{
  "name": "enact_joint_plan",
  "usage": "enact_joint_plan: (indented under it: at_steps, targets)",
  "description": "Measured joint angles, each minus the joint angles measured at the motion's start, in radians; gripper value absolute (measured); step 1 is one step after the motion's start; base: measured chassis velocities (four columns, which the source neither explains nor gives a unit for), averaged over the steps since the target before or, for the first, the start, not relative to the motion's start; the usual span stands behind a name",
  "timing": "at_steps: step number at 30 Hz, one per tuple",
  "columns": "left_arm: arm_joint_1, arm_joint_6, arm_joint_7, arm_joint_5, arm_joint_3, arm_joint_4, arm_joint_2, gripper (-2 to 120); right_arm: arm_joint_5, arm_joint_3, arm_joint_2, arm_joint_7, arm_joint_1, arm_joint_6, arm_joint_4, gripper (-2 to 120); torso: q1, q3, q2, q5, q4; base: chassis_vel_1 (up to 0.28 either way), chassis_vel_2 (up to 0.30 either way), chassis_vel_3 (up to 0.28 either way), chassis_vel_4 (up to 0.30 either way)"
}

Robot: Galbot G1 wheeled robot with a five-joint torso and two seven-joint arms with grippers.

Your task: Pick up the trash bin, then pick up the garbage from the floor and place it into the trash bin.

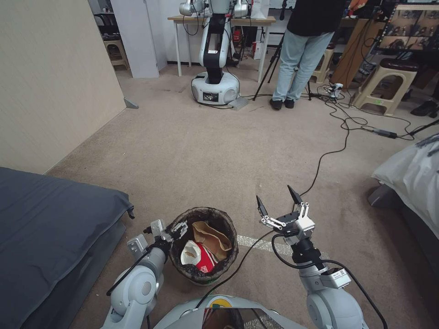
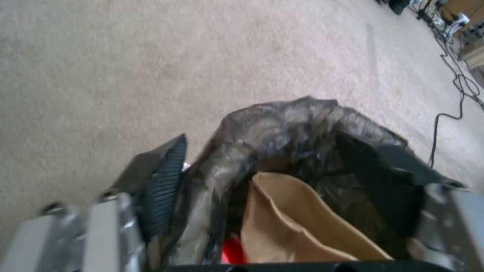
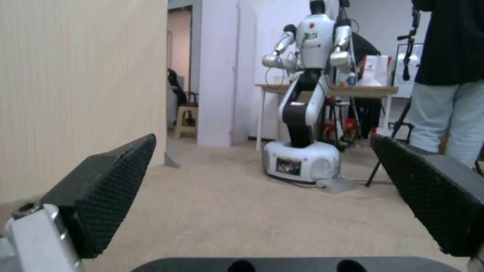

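Spreading across the whole scene is a beige carpet [image 1: 196,151], with a dark grey covered bed [image 1: 50,228] lying along its left edge and a white-sheeted bed [image 1: 411,176] sitting at its right edge. At the far edge of the carpet another white robot [image 1: 215,55] is standing before a wooden table [image 1: 219,19]; no writing on it can be read.

At the near edge of the carpet, just in front of the robot's own base, the trash bin [image 1: 203,244] is standing, its dark brown bag [image 2: 282,132] folding over the rim. The left gripper [image 1: 176,230] is opening at the bin's left rim: the left wrist view is showing one finger [image 2: 164,181] outside the bag and the other inside the bin. Inside the bin the garbage is lying: a tan paper piece [image 1: 211,237] and a red-and-white carton [image 1: 199,257], whose print is too small to read.

The right gripper [image 1: 279,201] is hovering just right of the bin, apart from it, its black fingers [image 3: 108,177] spreading wide with nothing between them. A label on the right wrist [image 1: 338,275] is too small to read.
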Motion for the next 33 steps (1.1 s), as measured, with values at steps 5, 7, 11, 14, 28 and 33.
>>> enact_joint_plan:
  at_steps: [5,7,11,14,28,33]
  targets:
    - [-0.003,-0.01,0.001,0.007,-0.003,-0.005,0.001,97,0.0,-0.002,0.001,-0.001,0.0,0.0,0.0,100,0.0,0.0,0.0,0.0,0.0,0.0,0.0,0.0,0.0]
    - [-0.003,-0.015,0.003,0.01,-0.004,-0.006,0.001,99,0.001,-0.002,0.001,-0.001,0.0,0.0,0.0,100,0.0,0.0,0.0,0.0,0.0,0.0,0.0,0.0,0.0]
    - [-0.003,-0.028,0.01,0.021,-0.006,-0.006,0.004,100,0.001,-0.002,0.001,-0.001,0.001,-0.001,0.0,100,0.0,0.0,0.0,0.0,0.0,0.0,0.0,0.0,0.0]
    - [-0.002,-0.038,0.016,0.05,-0.008,-0.017,0.007,100,0.001,-0.003,0.001,-0.001,0.002,-0.002,0.001,100,0.0,0.0,0.0,0.0,0.0,0.0,0.0,0.0,0.0]
    - [0.084,-0.343,0.13,0.687,-0.026,-0.093,-0.018,100,-0.069,-0.016,0.031,0.155,0.008,-0.021,0.002,100,0.0,0.0,0.0,0.0,0.0,0.0,0.0,0.0,0.0]
    - [0.119,-0.411,0.13,0.746,-0.021,-0.091,-0.027,100,-0.089,-0.022,0.047,0.198,0.005,-0.03,-0.002,100,0.0,0.0,0.0,0.0,0.0,0.0,0.0,0.0,0.0]
